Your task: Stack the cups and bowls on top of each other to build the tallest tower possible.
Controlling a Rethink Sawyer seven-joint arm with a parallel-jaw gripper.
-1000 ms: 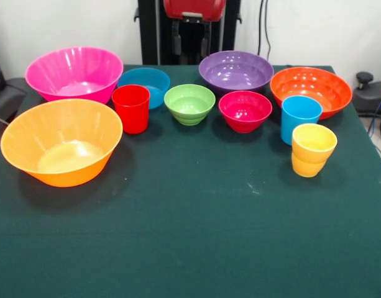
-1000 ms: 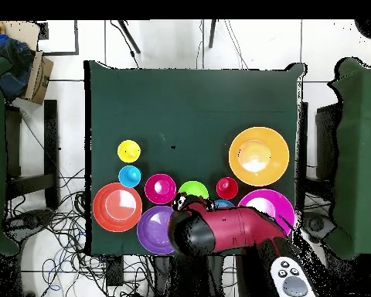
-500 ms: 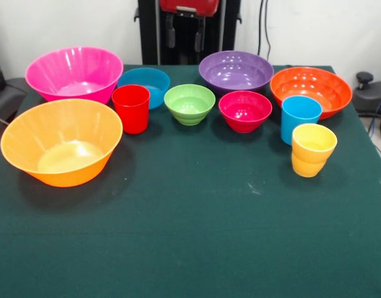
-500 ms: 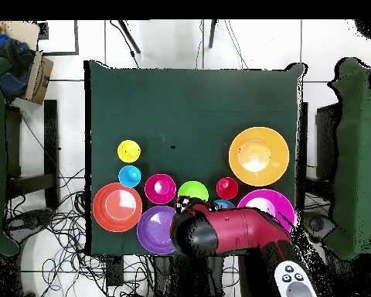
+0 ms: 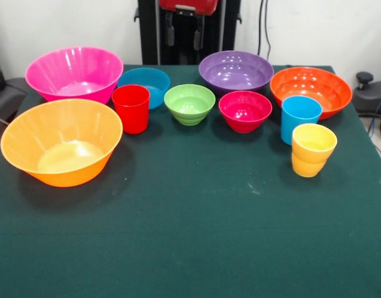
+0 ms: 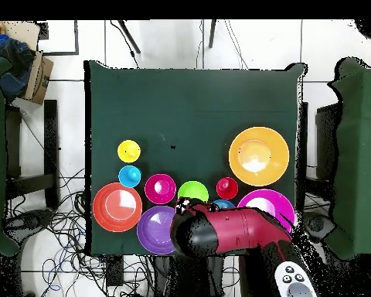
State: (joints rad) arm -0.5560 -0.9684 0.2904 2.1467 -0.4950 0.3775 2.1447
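Note:
All cups and bowls stand apart and upright on the green table [image 5: 190, 236]. On the left are the large pink bowl [image 5: 74, 71], the yellow-orange bowl [image 5: 61, 139], the small blue bowl [image 5: 146, 81] and the red cup [image 5: 131, 108]. In the middle are the green bowl [image 5: 189, 102], the crimson-pink bowl [image 5: 245, 110] and the purple bowl [image 5: 235, 69]. On the right are the orange bowl [image 5: 311, 87], the sky-blue cup [image 5: 300, 118] and the yellow cup [image 5: 313, 149]. My gripper [image 5: 183, 37] hangs open and empty above the table's far edge, between the blue and purple bowls.
In the overhead view my red arm [image 6: 227, 230] lies over the table's robot-side edge and covers part of the purple bowl [image 6: 154, 230] and pink bowl [image 6: 267, 203]. Cables lie on the floor around the base.
The gripper has risen and drawn back a little toward the pedestal. No cup or bowl has moved.

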